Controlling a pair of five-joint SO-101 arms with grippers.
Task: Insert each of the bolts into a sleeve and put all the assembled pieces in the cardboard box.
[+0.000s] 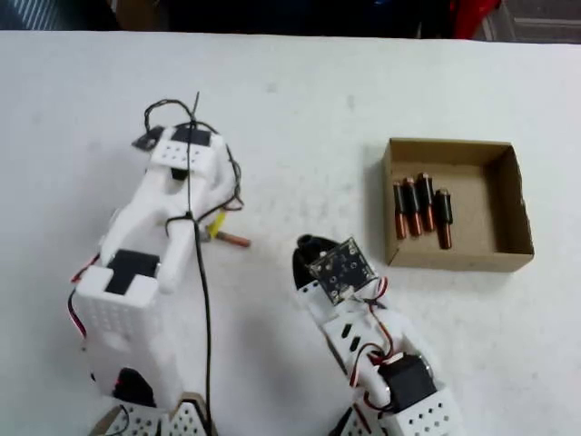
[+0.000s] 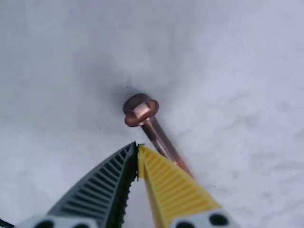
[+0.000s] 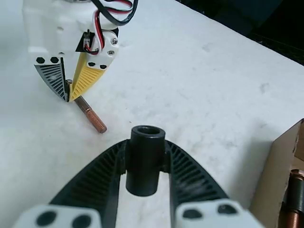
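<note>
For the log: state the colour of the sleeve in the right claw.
The sleeve is black, clearest in the right wrist view.

Legible text, labels, numbers, signs: none | cardboard box (image 1: 479, 204): plain brown walls, no readable print | bolt (image 2: 140, 110): nothing legible on head or shank | sleeve (image 3: 144, 161): plain black, nothing legible | small circuit board (image 1: 341, 267) on an arm's wrist: markings too small to read

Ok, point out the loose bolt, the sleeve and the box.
bolt (image 2: 141, 110), left wrist view, on its hex head.
sleeve (image 3: 143, 166), right wrist view, on its side wall.
box (image 1: 463, 262), high view, on its near wall.
</note>
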